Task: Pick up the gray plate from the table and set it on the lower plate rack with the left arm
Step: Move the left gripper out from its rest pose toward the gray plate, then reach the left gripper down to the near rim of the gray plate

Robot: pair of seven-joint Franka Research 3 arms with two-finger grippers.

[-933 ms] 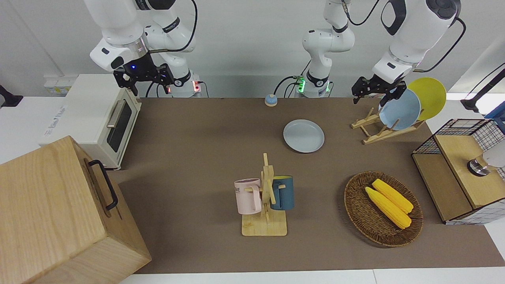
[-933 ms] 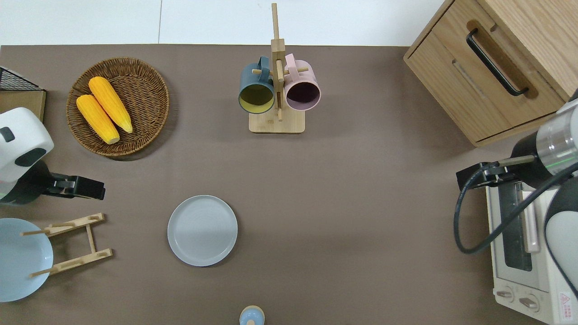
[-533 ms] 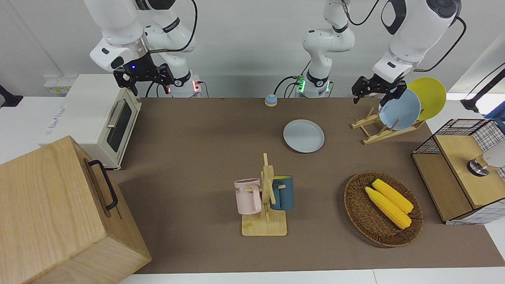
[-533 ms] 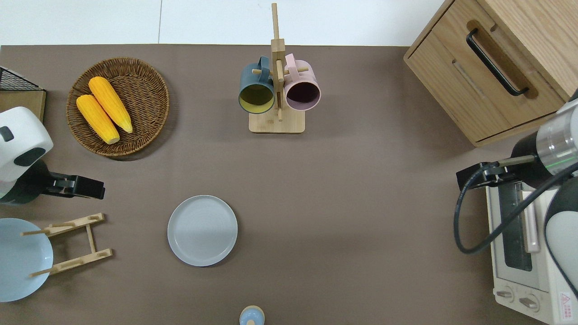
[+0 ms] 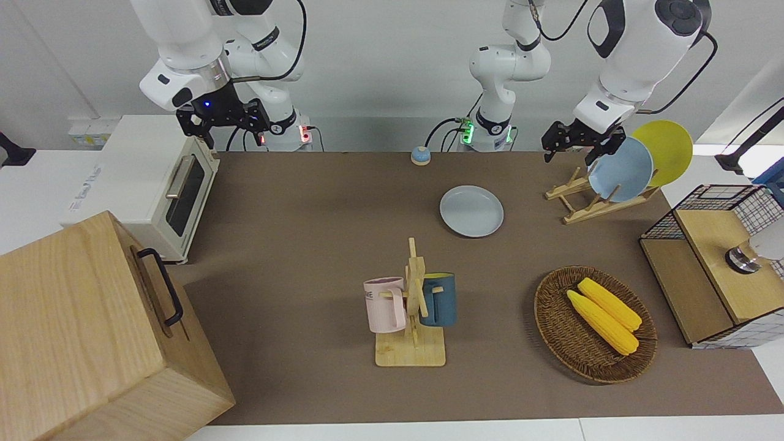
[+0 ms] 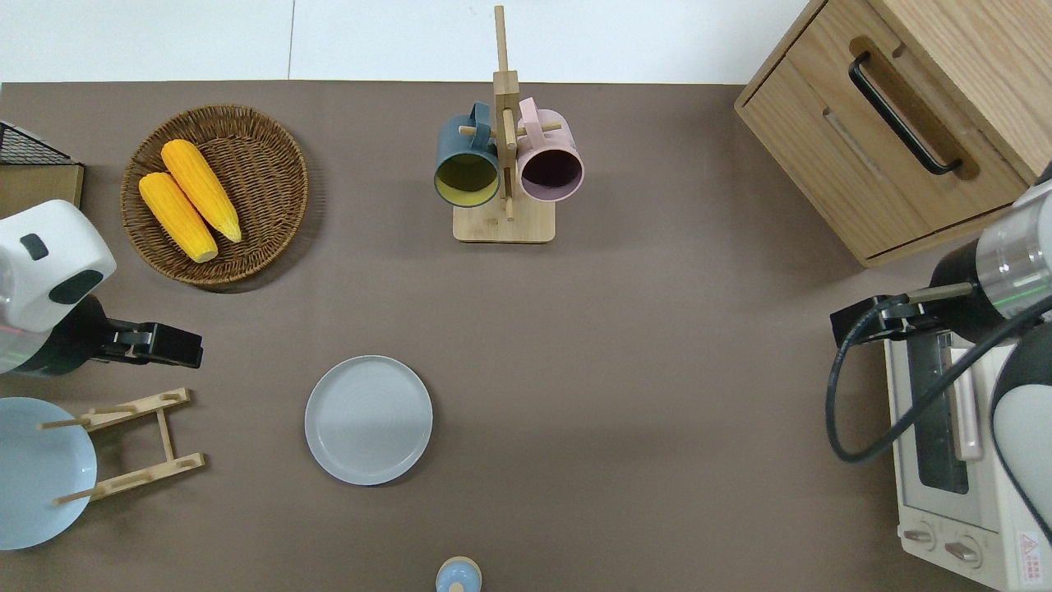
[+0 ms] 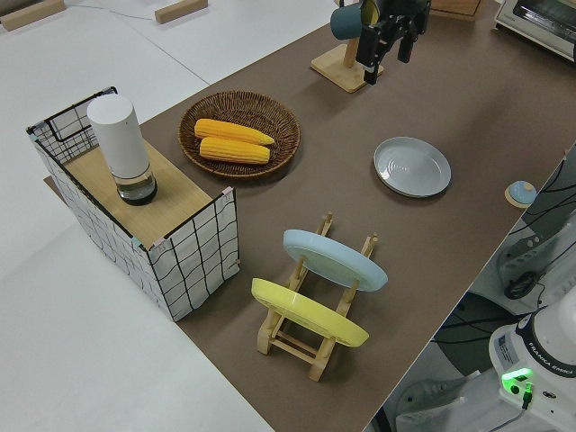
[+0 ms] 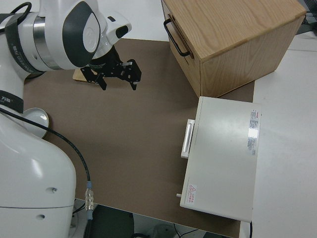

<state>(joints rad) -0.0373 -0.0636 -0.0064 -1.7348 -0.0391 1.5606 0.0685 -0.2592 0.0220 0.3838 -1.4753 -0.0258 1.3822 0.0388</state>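
The gray plate point(image 5: 471, 211) point(image 6: 368, 419) point(image 7: 412, 166) lies flat on the brown table point(image 6: 625, 345), with nothing touching it. The lower plate rack point(image 5: 582, 207) point(image 6: 98, 420) point(image 7: 310, 346) stands beside it toward the left arm's end. A light blue plate point(image 5: 621, 170) and a yellow plate point(image 5: 667, 147) lean in its slots. My left gripper point(image 5: 572, 150) point(image 6: 187, 349) point(image 7: 387, 56) hangs open and empty over bare table between the rack and the wicker basket. The right gripper point(image 5: 236, 131) point(image 8: 119, 83) is open and parked.
A wooden mug stand point(image 6: 503, 164) with a blue and a pink mug is farther from the robots than the plate. A wicker basket point(image 6: 246, 238) holds two corn cobs. A wire shelf box point(image 5: 710, 269), a toaster oven point(image 5: 153, 184), a wooden cabinet point(image 5: 79, 331) and a small blue knob point(image 6: 458, 574) line the edges.
The left arm has shifted a little toward the gray plate, carrying its open gripper along. The plate, the rack and the right arm have not moved.
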